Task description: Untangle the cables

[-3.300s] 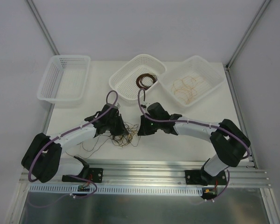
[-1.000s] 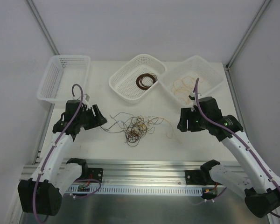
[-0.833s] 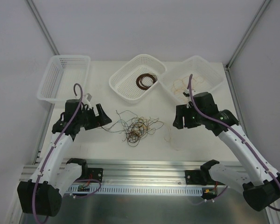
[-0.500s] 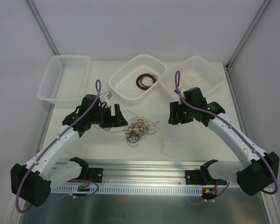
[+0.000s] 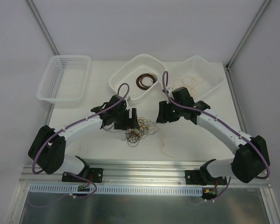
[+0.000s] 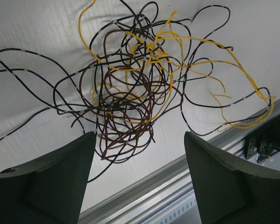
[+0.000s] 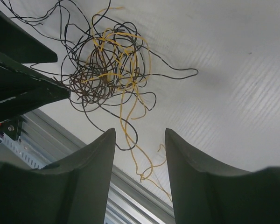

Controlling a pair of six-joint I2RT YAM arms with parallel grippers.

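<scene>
**Ana:** Where are the wires right now?

**Me:** The knot of thin, springy black, dark brown and tan-orange cables [image 5: 139,129] lies on the white desk [image 5: 93,147], between my two arms. My left claw [image 6: 139,140] hangs right over it with its fingers spread wide and nothing between them. My right claw [image 7: 140,135] is just to the knot's right, also parted and gripping nothing.

**Ana:** Is anything sorted?

**Me:** A dark brown wire coil [image 5: 146,80] sits in the middle white mesh basket [image 5: 117,86]. Some tan-orange wire loops [image 5: 189,86] sit in the right-hand white mesh basket [image 5: 218,80]. A long tan-orange strand [image 5: 165,145] trails off towards the grooved aluminium rail [image 5: 144,168] at the near edge. I cannot tell whether it is free of the knot.

**Ana:** What worries you?

**Me:** The colours are woven tightly together. If I come down with the left claw this wide, I expect to pinch black, brown and orange at once, and pulling would cinch the knot instead of loosening it. The wires are thin and springy, so one may slip out of my fingers or whip back into the heap. My claws are also close together, so reaching for the same loop could make them bump. That trailing strand could snag in the rail's grooves if I drag it.
</scene>
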